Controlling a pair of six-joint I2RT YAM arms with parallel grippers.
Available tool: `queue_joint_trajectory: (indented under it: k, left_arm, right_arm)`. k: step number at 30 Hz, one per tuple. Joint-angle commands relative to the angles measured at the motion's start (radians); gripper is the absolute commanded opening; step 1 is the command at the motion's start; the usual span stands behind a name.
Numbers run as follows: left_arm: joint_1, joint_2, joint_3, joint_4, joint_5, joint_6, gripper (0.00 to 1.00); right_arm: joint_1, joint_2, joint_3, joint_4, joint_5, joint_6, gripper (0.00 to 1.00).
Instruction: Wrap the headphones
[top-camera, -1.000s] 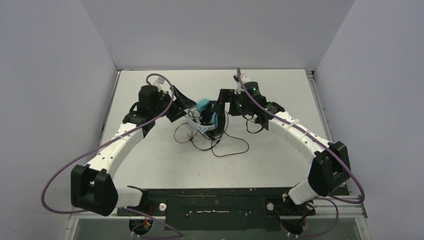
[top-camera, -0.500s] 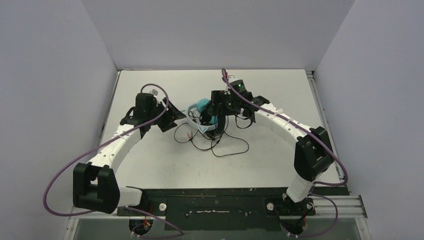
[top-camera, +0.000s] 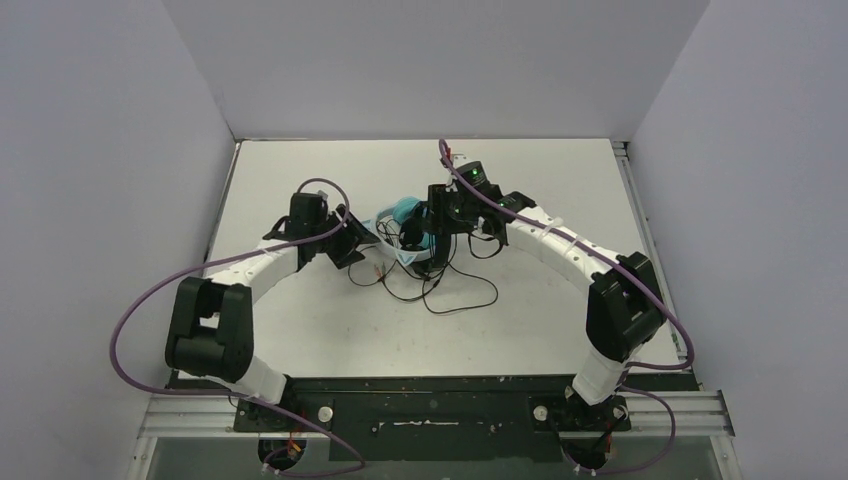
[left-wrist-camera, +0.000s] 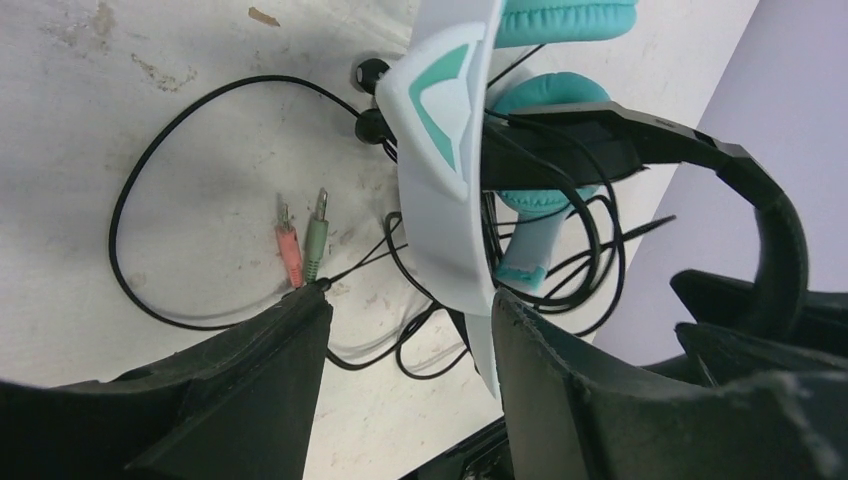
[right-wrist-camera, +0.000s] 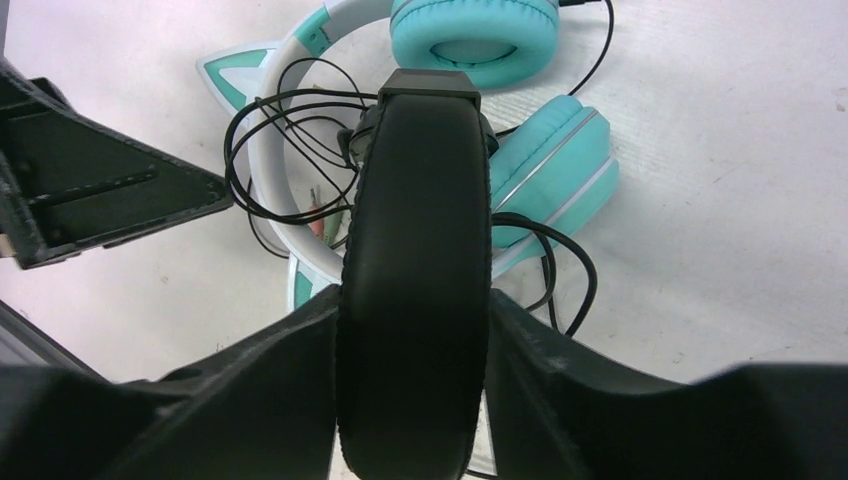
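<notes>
The headphones (top-camera: 408, 212) lie mid-table: teal ear cups (right-wrist-camera: 472, 35) and a pale headband (left-wrist-camera: 440, 170) with cat-ear points. Their thin black cable (top-camera: 455, 302) sprawls loose toward the front, ending in pink and green plugs (left-wrist-camera: 303, 245). My left gripper (left-wrist-camera: 410, 295) is open just short of the pale headband; the band is not yet between its fingers. A second, all-black pair of headphones (right-wrist-camera: 415, 250) lies across the teal pair. My right gripper (right-wrist-camera: 412, 300) is closing on its padded black band, with one finger on each side of it.
Both arms (top-camera: 250, 265) reach in from the two sides and meet at the headphones. The right arm's own cable (top-camera: 490, 250) loops under the right wrist. Grey walls (top-camera: 100, 150) close the table on three sides.
The left arm came down toward the pale headband, its jaws narrowing. The right gripper came down a little over the black band and is closing on it.
</notes>
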Motion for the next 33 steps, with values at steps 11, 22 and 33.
queue_joint_trajectory:
  k: [11, 22, 33]
  left_arm:
    - [-0.063, 0.157, 0.056, 0.247, 0.021, -0.105, 0.63]
    - [-0.086, 0.207, 0.099, 0.265, -0.016, -0.149, 0.38]
    - [-0.085, 0.098, 0.242, -0.118, -0.049, 0.069, 0.05]
  right_arm:
    - [0.007, -0.006, 0.052, -0.012, 0.008, -0.031, 0.37]
    - [0.007, -0.023, 0.050, -0.019, 0.009, -0.035, 0.29]
    - [-0.058, -0.080, 0.011, -0.017, 0.060, -0.072, 0.19]
